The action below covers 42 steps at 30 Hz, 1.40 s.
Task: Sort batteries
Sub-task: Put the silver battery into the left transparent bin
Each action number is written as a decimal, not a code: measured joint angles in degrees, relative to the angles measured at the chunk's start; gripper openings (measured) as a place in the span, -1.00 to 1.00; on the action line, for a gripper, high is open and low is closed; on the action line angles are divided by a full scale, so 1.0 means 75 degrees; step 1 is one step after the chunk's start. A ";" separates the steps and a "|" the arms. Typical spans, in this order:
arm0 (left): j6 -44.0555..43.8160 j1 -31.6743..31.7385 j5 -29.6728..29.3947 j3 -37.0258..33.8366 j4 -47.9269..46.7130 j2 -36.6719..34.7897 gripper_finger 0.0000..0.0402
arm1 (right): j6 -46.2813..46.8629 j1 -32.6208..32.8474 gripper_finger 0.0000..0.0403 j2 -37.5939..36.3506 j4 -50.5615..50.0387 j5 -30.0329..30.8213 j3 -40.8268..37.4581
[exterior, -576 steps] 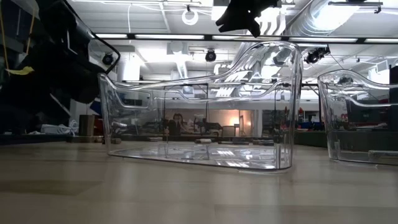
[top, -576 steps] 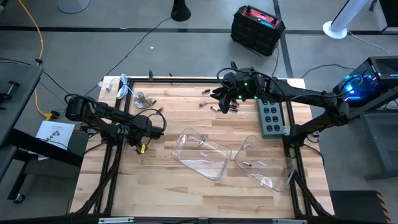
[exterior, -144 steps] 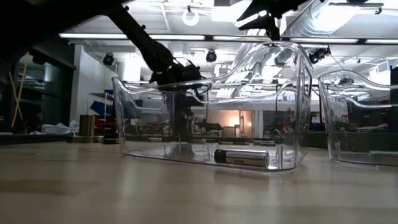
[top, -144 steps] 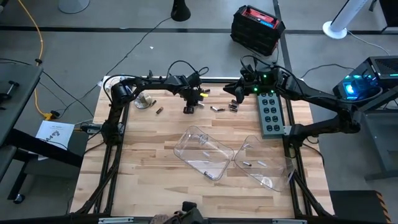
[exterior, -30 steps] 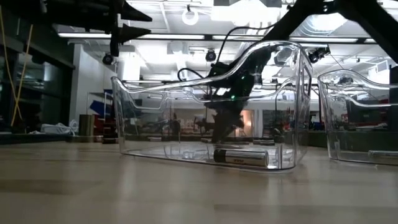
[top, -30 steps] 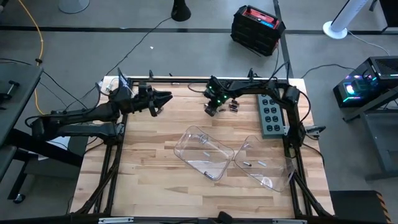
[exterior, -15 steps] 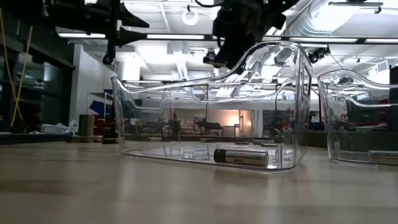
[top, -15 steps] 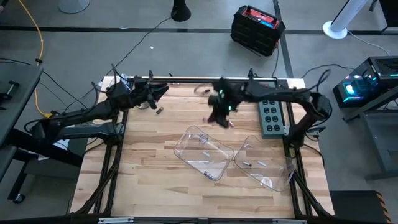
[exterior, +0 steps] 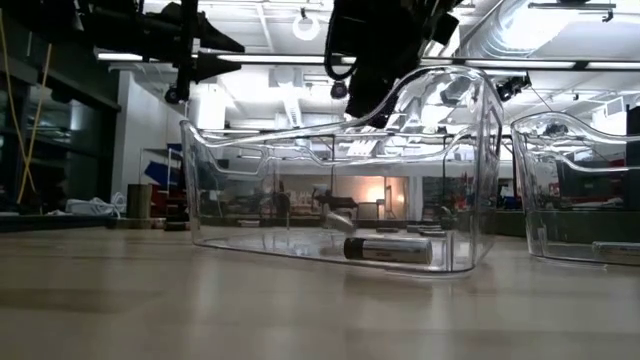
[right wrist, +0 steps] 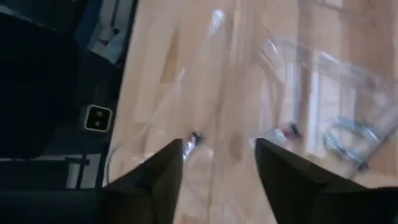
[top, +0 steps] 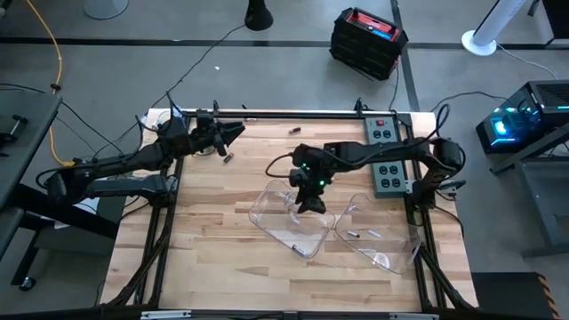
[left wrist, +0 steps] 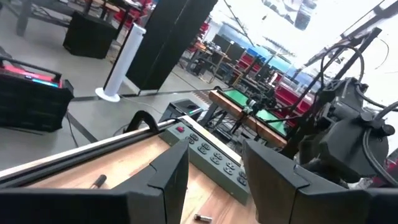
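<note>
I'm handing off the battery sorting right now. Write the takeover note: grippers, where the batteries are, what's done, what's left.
Right gripper: open, empty, over the left clear tray.
Left gripper: open, empty, waiting at the table's far left corner.
Done: at least two batteries in the left tray, one near its front wall; two in the right clear tray, including.
Left: loose battery near the left gripper, another at the far edge. No others can be made out.

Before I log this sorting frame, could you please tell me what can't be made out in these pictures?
- Loose batteries at the table's far side, high view: too small to tell colour.
- Left tray contents, high view: partly hidden by right gripper.
- Right tray, low view: cut off by the edge.
</note>
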 joint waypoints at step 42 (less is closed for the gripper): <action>0.0431 0.0090 -0.0441 0.0000 0.0183 0.0000 -0.29 | 0.2143 -0.1806 -0.90 -0.0539 0.0520 0.3680 -0.2593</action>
